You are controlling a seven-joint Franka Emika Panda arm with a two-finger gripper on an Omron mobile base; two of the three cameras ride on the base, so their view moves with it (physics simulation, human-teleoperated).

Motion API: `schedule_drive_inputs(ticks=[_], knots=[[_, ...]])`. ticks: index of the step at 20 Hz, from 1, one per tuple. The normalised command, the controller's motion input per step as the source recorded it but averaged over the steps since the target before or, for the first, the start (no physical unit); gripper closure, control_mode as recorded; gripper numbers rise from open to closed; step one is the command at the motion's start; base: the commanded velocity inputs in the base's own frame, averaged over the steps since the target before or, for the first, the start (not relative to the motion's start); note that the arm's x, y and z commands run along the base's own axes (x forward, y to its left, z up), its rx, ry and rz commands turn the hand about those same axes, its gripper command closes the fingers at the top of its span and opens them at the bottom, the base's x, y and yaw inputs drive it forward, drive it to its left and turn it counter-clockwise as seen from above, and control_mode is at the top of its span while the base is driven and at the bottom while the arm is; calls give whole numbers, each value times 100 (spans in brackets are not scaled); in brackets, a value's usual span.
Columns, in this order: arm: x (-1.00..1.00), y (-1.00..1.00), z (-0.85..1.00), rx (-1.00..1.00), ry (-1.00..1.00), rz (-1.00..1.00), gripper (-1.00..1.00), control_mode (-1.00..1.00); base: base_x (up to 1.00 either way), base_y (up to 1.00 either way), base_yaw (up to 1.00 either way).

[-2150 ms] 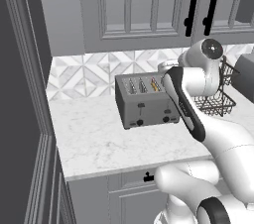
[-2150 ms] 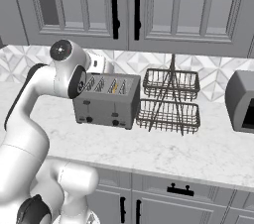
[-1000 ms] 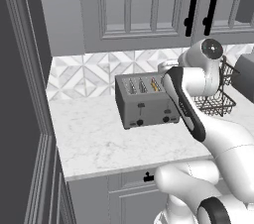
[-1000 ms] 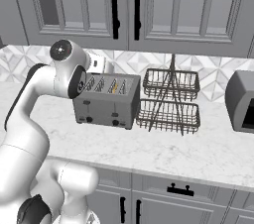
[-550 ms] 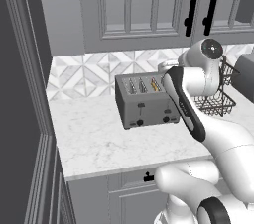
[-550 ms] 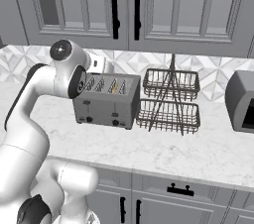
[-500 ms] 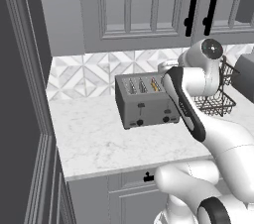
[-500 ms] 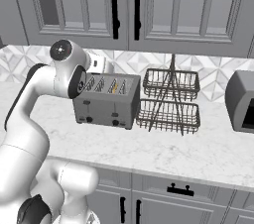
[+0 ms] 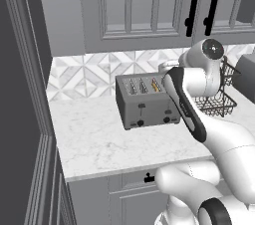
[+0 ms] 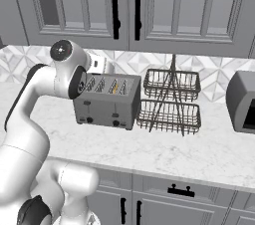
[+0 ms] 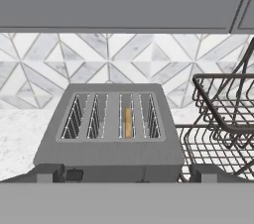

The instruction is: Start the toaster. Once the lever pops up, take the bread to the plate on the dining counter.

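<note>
Tool (image 11: 127, 172) spread wide above the toaster (image 11: 111, 134), bread (image 11: 128, 122) in a slot

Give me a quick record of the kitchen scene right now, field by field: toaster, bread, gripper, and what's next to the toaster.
toaster: on the marble counter, against the tiled wall; toaster has four top slots
bread: bread sits upright in the third slot from the left in the hand view
levers: two on the front, the right one pressed down
gripper: open, above and in front of the toaster, holding nothing
beside toaster: two-tier wire basket on its right
</note>
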Motion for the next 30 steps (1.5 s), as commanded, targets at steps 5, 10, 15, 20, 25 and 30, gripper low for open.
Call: schedule_drive_inputs(ticks=[5,10,15,20,25,30], knots=[[0,0,0,0,0,0,-100,-100,0,0,0],[0,0,0,0,0,0,-100,-100,0,0,0],[0,0,0,0,0,0,-100,-100,0,0,0],[0,0,0,0,0,0,-100,-100,0,0,0],[0,0,0,0,0,0,-100,-100,0,0,0],[0,0,0,0,0,0,-100,-100,0,0,0]])
